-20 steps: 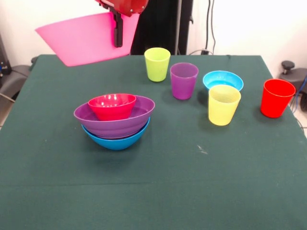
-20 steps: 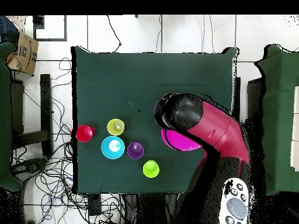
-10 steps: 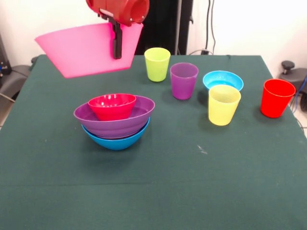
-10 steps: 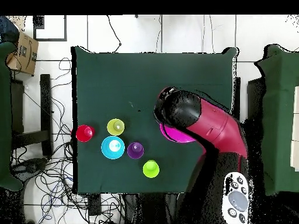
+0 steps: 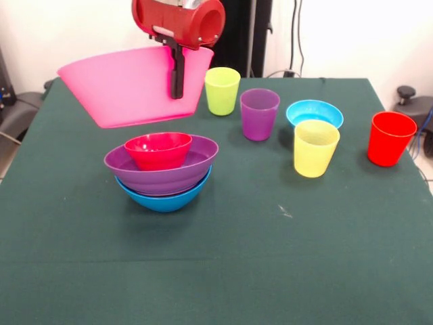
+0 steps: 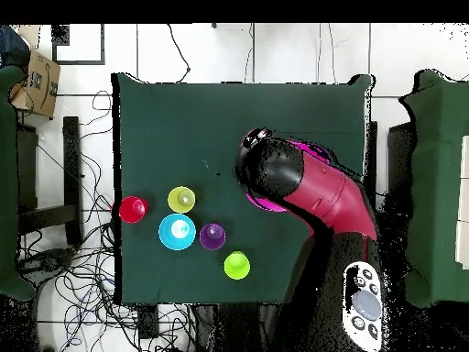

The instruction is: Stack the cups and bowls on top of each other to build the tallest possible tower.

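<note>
My gripper (image 5: 177,84) is shut on the rim of the very large pink bowl (image 5: 128,88) and holds it in the air, just above and behind the tower. The tower is the small red bowl (image 5: 158,149) inside the large purple bowl (image 5: 162,169), on the medium blue bowl (image 5: 164,198). To the right stand the lime green cup (image 5: 222,90), purple cup (image 5: 259,114), yellow cup (image 5: 315,147), red cup (image 5: 390,138) and light blue bowl (image 5: 314,112). In the overhead view my arm (image 6: 302,188) hides the tower and most of the pink bowl (image 6: 316,151). The orange bowl is out of view.
The green table (image 5: 270,257) fills the front view. In the overhead view, cables and a cardboard box (image 6: 35,82) lie on the floor left of the table (image 6: 201,119).
My gripper has carried the pink bowl forward and down, from over the table behind the tower to just over the tower. The cups and the tower have not moved.
</note>
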